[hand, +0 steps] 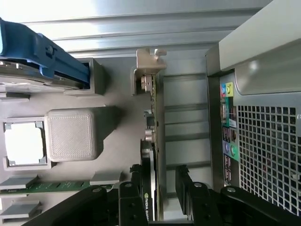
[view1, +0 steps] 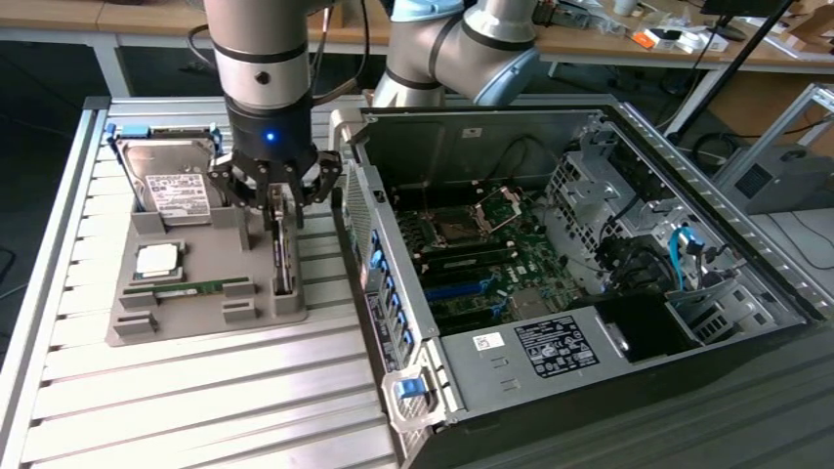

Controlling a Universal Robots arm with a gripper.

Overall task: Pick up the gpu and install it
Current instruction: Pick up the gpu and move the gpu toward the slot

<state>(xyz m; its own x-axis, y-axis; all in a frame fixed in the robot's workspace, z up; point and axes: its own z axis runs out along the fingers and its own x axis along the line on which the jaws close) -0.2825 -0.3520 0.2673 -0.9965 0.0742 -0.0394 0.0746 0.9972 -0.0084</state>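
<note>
Exterior view: pincer [view1: 280, 200] released, low over gpu [view1: 281, 262] standing edge-on in slot of grey holder [view1: 195, 318] on counter [view1: 195, 410], beside open computer case [view1: 521, 244]. Wrist view: fingers [hand: 188, 188] straddling gpu [hand: 153, 127], none clamped. Pick step in hand; install not begun. Grasp likely calls for even squeeze on both faces, straight lift from slot.

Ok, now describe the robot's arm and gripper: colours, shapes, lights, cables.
The arm is built of thick silver-grey tubes with rounded joints, one with a pale blue cap. Its last section is black, with a small blue light glowing on it. A black cable runs alongside. The gripper is black, with jointed linkage fingers.
</note>
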